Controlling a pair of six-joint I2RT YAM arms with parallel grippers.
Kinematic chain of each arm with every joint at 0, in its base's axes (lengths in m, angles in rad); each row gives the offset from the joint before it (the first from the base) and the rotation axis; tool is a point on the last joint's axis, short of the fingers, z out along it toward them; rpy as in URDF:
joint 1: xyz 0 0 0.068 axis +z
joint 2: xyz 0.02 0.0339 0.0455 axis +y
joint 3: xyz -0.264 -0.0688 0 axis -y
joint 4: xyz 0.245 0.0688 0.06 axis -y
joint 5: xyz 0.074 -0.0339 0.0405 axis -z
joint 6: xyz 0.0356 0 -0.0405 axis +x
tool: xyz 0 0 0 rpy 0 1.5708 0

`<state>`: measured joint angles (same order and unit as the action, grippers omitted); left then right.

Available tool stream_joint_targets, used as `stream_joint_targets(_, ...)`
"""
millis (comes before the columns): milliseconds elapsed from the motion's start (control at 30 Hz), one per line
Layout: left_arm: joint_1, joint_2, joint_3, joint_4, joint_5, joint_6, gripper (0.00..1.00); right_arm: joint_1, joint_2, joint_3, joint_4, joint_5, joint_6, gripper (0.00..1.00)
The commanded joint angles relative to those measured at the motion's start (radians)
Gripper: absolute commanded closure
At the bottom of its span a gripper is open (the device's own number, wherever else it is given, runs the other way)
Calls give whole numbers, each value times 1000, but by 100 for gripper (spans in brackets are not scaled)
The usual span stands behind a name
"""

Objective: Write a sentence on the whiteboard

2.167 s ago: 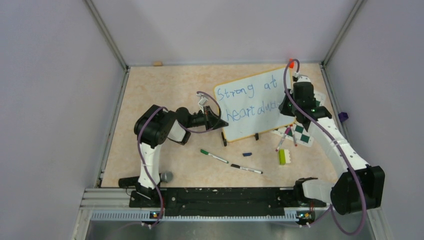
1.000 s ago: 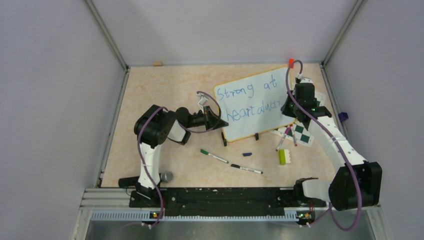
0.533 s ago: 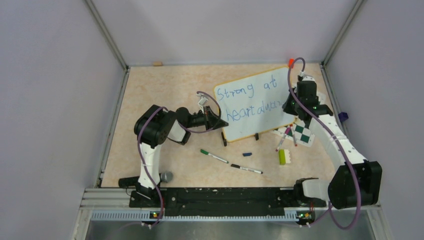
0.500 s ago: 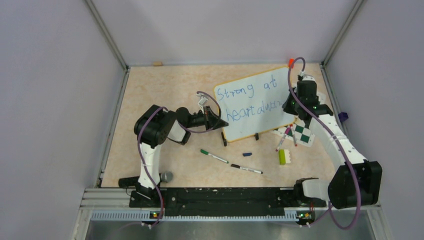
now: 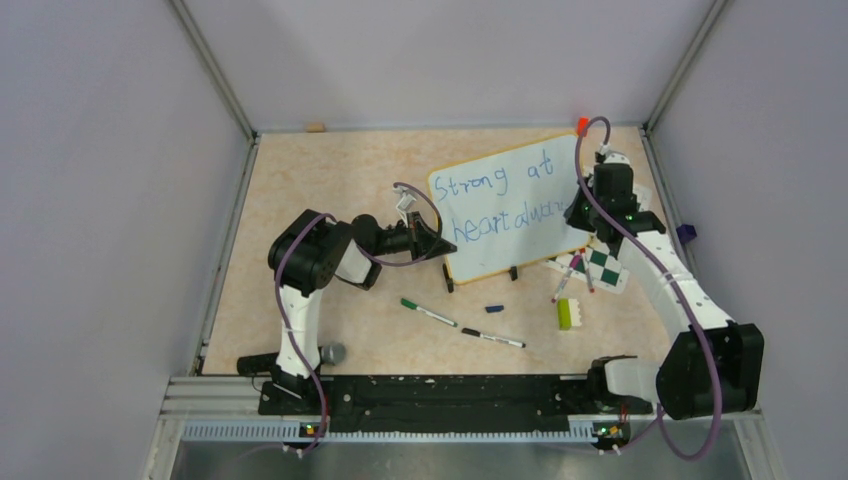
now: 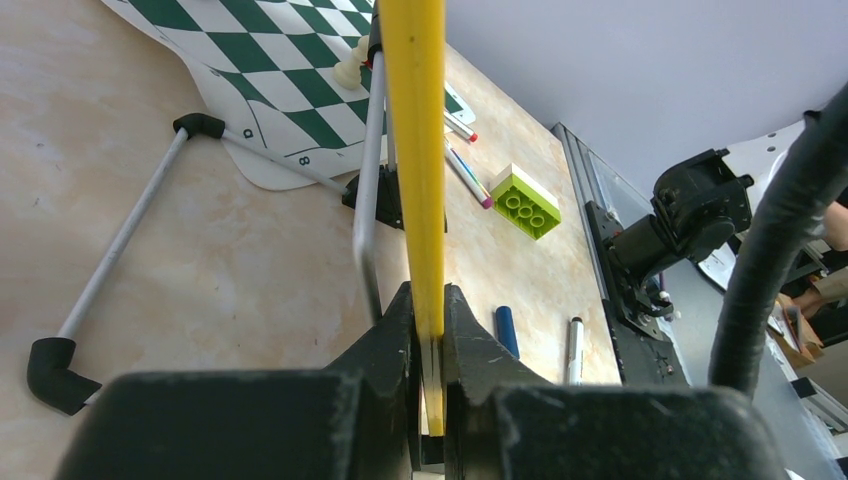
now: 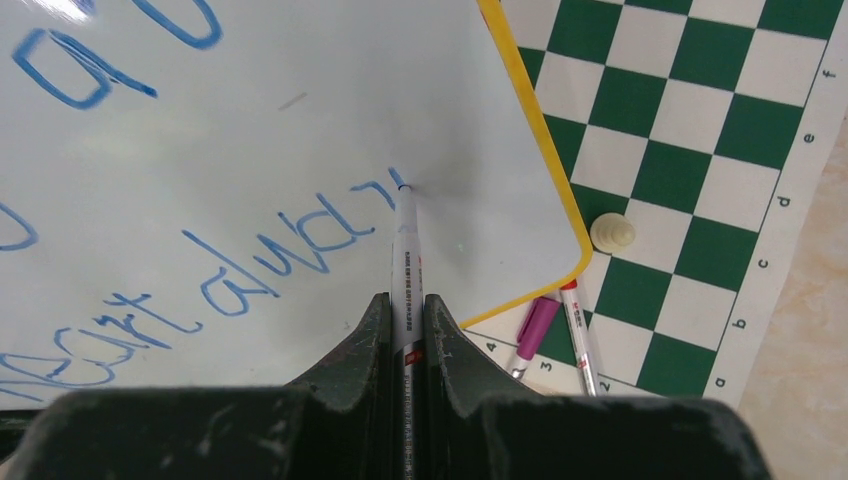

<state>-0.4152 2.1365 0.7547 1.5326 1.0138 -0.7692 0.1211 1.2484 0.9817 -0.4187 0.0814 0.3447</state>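
We seem to be in a robotics lab test cell: plain grey wall panels (image 5: 100, 200) on aluminium framing (image 5: 213, 70) enclose a beige tabletop (image 5: 320, 170), with a left arm (image 5: 298, 300) and a right arm (image 5: 672, 290) bolted to a black rail (image 5: 440, 395).

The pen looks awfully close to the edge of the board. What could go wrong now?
Space may run out: the marker tip sits near the yellow rim of the whiteboard, so the last letters could cramp or spill off. The left gripper pinches only that thin rim, so pen pressure might shift the board.
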Motion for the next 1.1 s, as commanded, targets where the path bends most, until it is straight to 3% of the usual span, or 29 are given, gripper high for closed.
stream_joint_targets(0, -21, 11, 6, 87, 129, 44, 100, -13, -37, -54, 21, 2, -2, 100)
stream_joint_targets(500, -21, 11, 6, 87, 131, 45, 100, -12, -53, -64, 46, -132, 3, 100)
stream_joint_targets(1067, -22, 11, 8, 87, 132, 43, 100, -53, -189, 2, -58, -55, -12, 100)
